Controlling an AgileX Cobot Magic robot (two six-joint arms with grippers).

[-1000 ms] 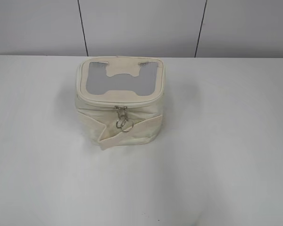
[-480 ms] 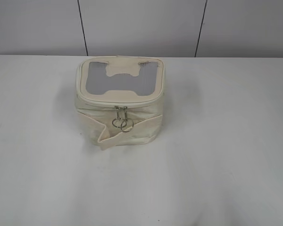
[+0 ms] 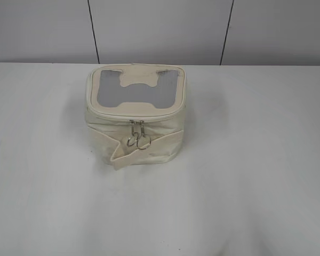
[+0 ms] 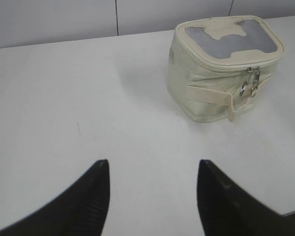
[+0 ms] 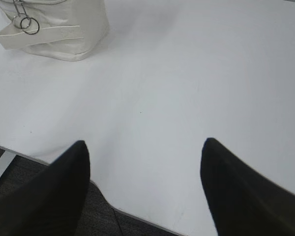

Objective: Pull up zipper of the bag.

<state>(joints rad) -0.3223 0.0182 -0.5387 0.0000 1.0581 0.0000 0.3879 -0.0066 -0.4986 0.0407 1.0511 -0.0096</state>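
The cream bag (image 3: 136, 114) stands on the white table (image 3: 245, 176), its lid with grey mesh panels (image 3: 136, 90) on top and a flat strap (image 3: 149, 148) across its front. The zipper (image 3: 133, 117) runs round the lid's rim; two metal sliders with silver ring pulls (image 3: 138, 140) hang together at the front. The bag also shows in the left wrist view (image 4: 221, 69) and, in part, in the right wrist view (image 5: 54, 24). My left gripper (image 4: 152, 164) is open and empty, far from the bag. My right gripper (image 5: 145, 145) is open and empty near the table's front edge. Neither gripper shows in the exterior view.
A grey panelled wall (image 3: 160, 29) rises behind the table. The table's front edge (image 5: 137, 216) and dark floor (image 5: 54, 196) show in the right wrist view.
The ring pulls hang slightly differently from one frame to another; the bag has not moved.
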